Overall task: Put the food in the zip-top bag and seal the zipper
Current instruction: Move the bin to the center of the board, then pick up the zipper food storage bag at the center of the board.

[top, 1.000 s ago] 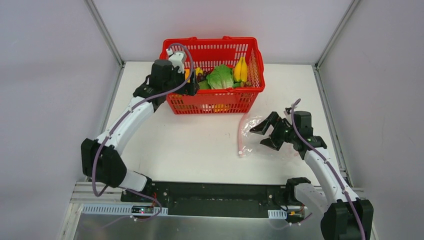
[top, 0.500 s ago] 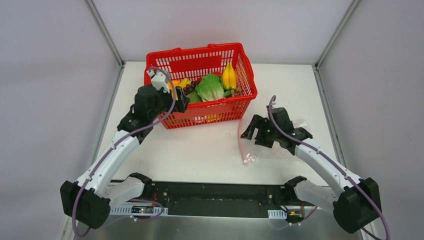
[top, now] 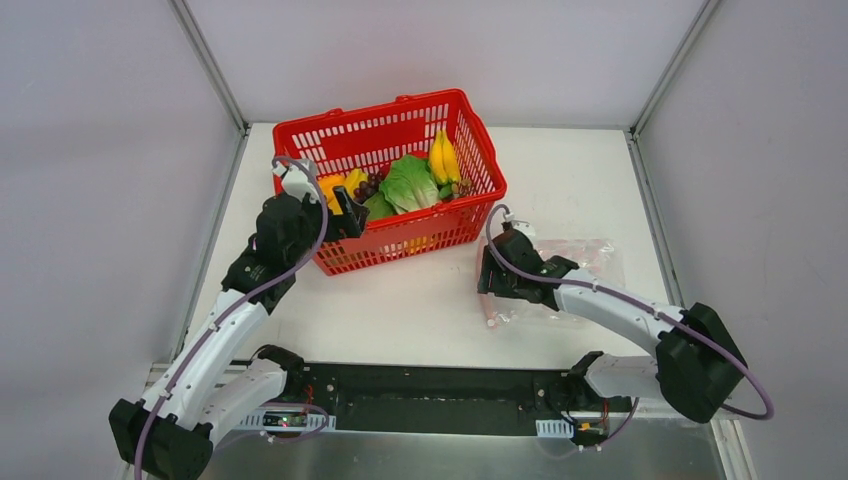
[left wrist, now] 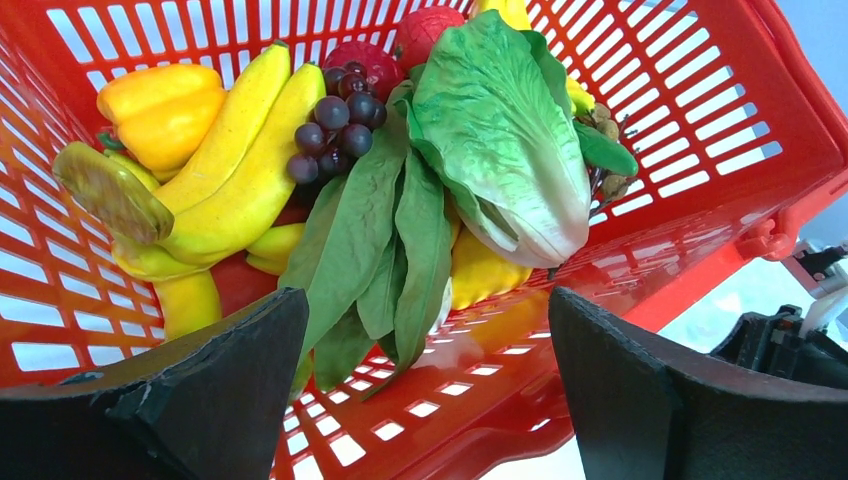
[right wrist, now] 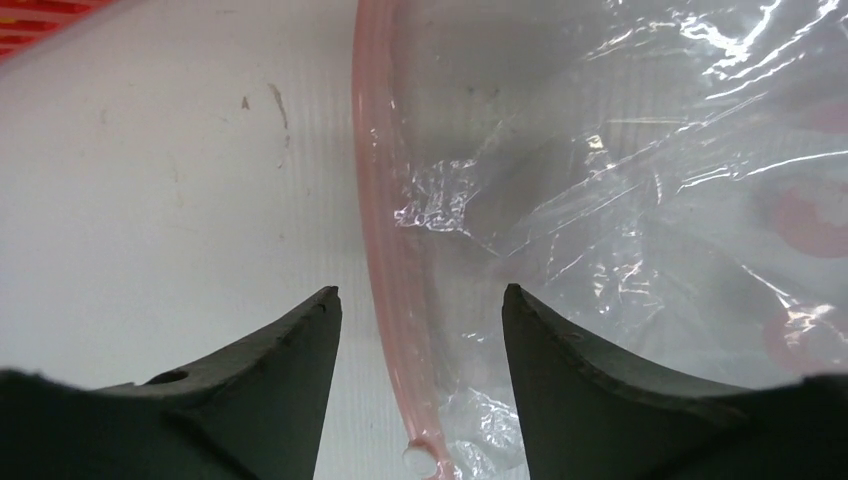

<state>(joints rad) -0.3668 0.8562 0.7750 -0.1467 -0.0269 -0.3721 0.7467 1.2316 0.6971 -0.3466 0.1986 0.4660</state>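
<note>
A white surface [top: 400,300] enclosed by pale grey walls [top: 90,150] is seen from above; a red mesh basket [top: 430,235] is set at an angle toward the far left of it, and a clear bag [top: 580,262] is laid flat to the right, apart from the basket.

The food is held in the basket; a green lettuce [left wrist: 500,130] is laid across the middle; purple grapes [left wrist: 335,125] are lodged just beside its left edge; yellow bananas [left wrist: 240,170] are stacked further left, against a yellow pepper [left wrist: 160,115]; long dark green leaves [left wrist: 380,240] are spread below the lettuce.

The left end effector [left wrist: 425,300] is held wide open at the basket's near left corner, over the near wall; its fingers [left wrist: 200,400] are spread to either side of the leaves in the wrist view; whether the wall is touched cannot be told.

The right end effector [right wrist: 420,295] is brought down at the bag's left edge; its jaws are parted, and the pink zipper strip [right wrist: 378,200] is passed between them with a gap seen on each side, so nothing is gripped; the strip's loose end is seen low between the jaws. Crinkled plastic with faint pink spots [right wrist: 800,220] is spread to the right of the strip; whether the mouth is sealed cannot be told.
</note>
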